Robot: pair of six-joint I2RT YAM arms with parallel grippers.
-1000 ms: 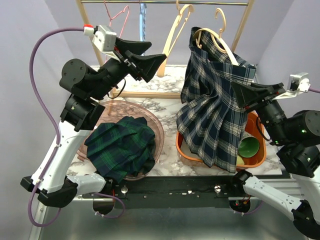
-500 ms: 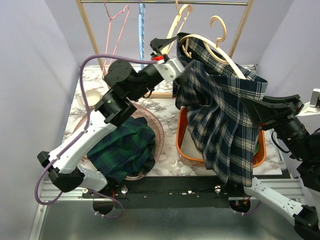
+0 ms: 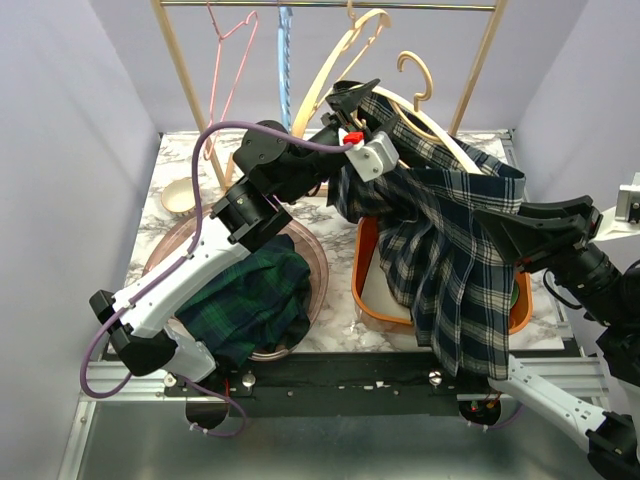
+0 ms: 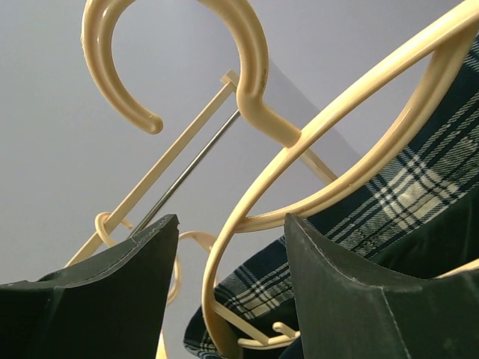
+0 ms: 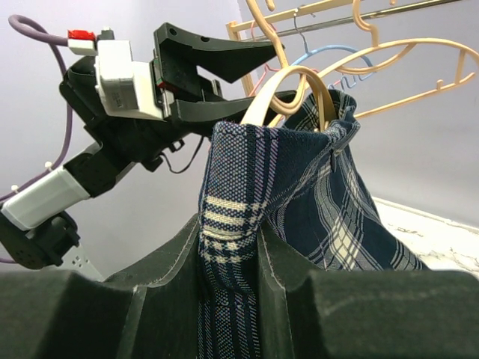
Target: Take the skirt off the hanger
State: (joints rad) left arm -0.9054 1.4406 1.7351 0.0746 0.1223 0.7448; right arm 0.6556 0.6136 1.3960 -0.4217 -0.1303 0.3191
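The right gripper (image 5: 228,235) is pinching the waistband of the navy-and-white plaid pleated skirt (image 3: 450,260), its 2 fingers closed tight on the fabric. The skirt is hanging on the cream plastic hanger (image 3: 432,130), above the orange plastic bin (image 3: 360,285). The left gripper (image 4: 232,224) is straddling the hanger's arm, jaws parted, clamping nothing.

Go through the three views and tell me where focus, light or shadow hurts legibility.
Top external: even, diffuse light, faint shadows, plaid skirt sharp. Left wrist: cream hanger crisp against a plain wall; the near fingers dark, almost featureless. Right wrist: skirt's weave sharp, rail behind slightly soft, own fingers underexposed.
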